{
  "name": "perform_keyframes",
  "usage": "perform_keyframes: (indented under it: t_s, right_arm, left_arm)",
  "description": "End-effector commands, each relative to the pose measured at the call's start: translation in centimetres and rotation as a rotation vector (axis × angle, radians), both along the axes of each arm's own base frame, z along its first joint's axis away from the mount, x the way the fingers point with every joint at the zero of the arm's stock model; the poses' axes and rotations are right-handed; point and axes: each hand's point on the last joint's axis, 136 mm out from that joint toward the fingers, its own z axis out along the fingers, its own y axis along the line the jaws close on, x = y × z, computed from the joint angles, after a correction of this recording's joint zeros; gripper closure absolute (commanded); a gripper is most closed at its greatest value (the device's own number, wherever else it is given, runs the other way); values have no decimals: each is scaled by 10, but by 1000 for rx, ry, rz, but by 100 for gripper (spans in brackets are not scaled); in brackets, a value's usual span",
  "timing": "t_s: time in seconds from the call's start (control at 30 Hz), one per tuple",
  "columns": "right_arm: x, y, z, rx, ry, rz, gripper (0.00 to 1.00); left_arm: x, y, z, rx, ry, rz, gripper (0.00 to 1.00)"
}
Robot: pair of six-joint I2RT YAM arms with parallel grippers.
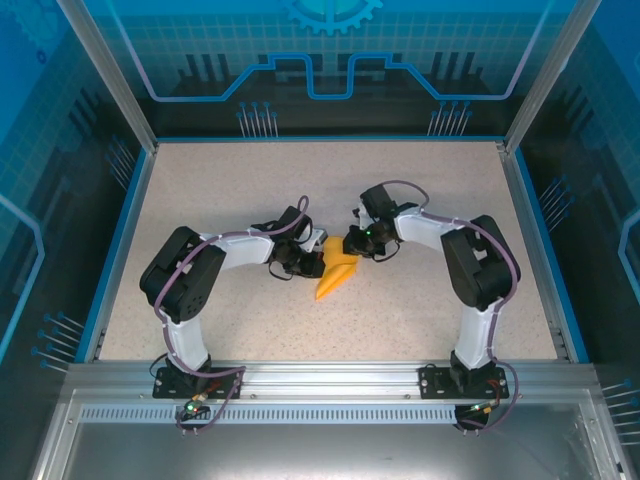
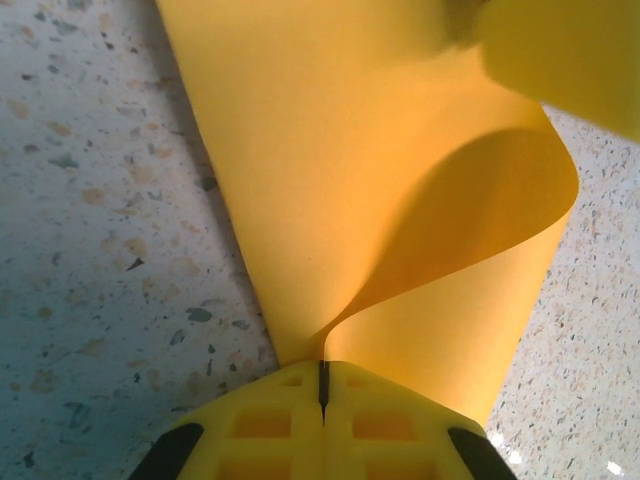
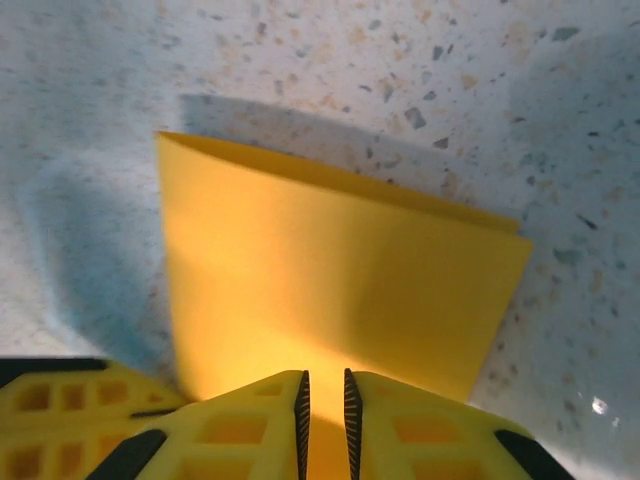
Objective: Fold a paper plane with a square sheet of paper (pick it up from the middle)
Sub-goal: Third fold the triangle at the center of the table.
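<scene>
One paper plane (image 1: 335, 277) pinched by left fingers (image 2: 255, 425).

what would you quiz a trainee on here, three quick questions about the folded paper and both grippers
1. True or false: the left gripper is clamped on the pointed, orange-yellow, folded paper plane.
2. The paper plane's tip lies on: A) the speckled tabletop; B) a metal tray; C) a blue cloth.
3. Fill in: the right gripper has its jaws nearly ___ on the paper's edge.

Key: 1 true; 2 A; 3 shut.
</scene>
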Motion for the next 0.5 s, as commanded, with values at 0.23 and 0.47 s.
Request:
perform_keyframes:
  t_s: [0.23, 0.47]
  right_arm:
    - [-41, 11, 50, 261, -90, -98, 87]
    - [-97, 57, 34, 314, -54, -45, 90]
  left_arm:
    - [-7, -1, -6, -9, 32, -29, 97]
    - [-7, -1, -6, -10, 32, -32, 97]
